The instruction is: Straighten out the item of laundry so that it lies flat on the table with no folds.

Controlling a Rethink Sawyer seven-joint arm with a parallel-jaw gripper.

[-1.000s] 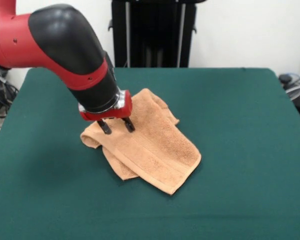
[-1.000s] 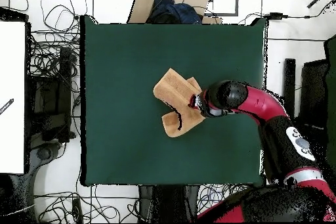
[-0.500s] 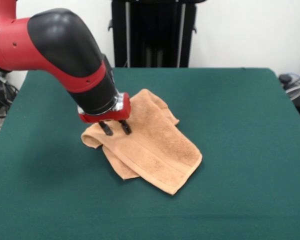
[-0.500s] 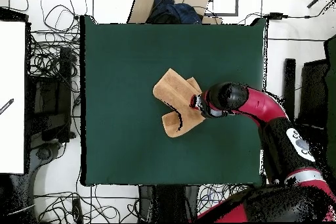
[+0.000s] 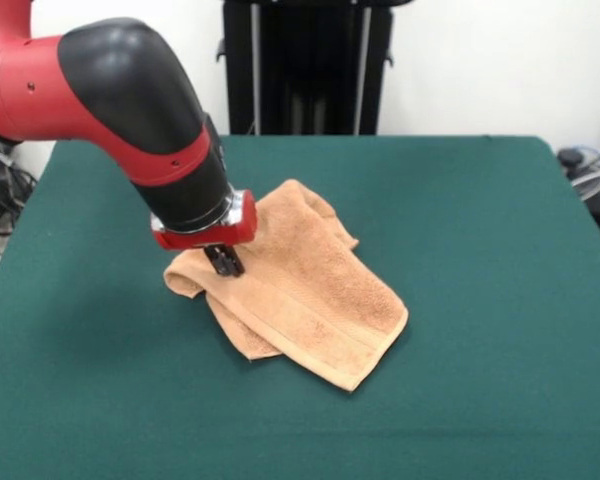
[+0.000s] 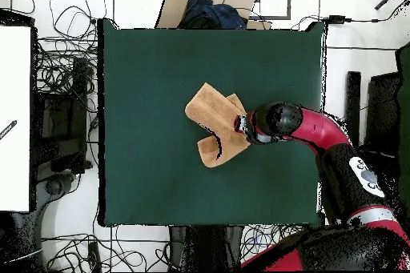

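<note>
Peach-orange terry, the towel (image 5: 302, 288) lies folded and rumpled near the middle of the green bench (image 5: 480, 300). The claw (image 5: 225, 262) has its fingers pinched together on a fold at the towel's edge.

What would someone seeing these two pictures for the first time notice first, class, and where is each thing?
The red and black arm dominates the front view's upper left. Its gripper is shut on the crumpled peach-orange towel, which lies folded over itself near the middle of the dark green table.
</note>
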